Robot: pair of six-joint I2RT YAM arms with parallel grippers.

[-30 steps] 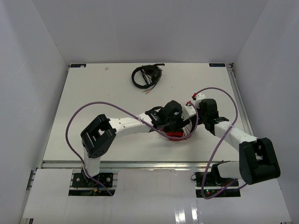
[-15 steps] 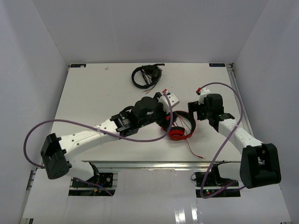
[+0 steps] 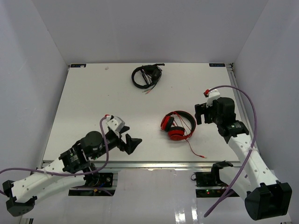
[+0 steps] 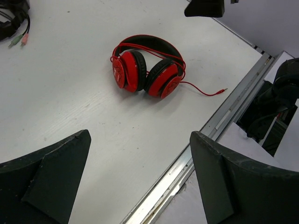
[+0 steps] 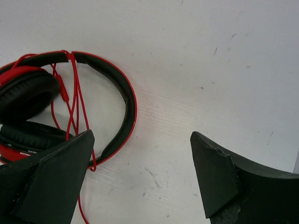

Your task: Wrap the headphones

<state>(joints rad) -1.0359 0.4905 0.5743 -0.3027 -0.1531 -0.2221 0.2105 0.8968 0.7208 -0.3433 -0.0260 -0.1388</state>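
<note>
Left gripper (image 3: 132,144): lower left of centre in the top view, over the near part of the white table (image 3: 93,93); jaws spread wide in the left wrist view, nothing between them, well apart from every item. Black headphones (image 3: 146,75): upper centre of the top view, near the far edge of the table, cable bundled against them. Red headphones (image 3: 177,126): right of centre in the top view, lying on the table, headband arched toward the upper right, both ear cups folded together at the lower left; black lining and pads visible. Cable (image 4: 201,91): thin, red; several strands cross the headband in the right wrist view, and a loose length trails off toward the lower right of the top view, ending in a plug (image 4: 223,89) close to the near table edge. Right gripper (image 3: 198,115): just right of the red headphones in the top view, not touching them; jaws wide apart in the right wrist view, holding nothing.
</note>
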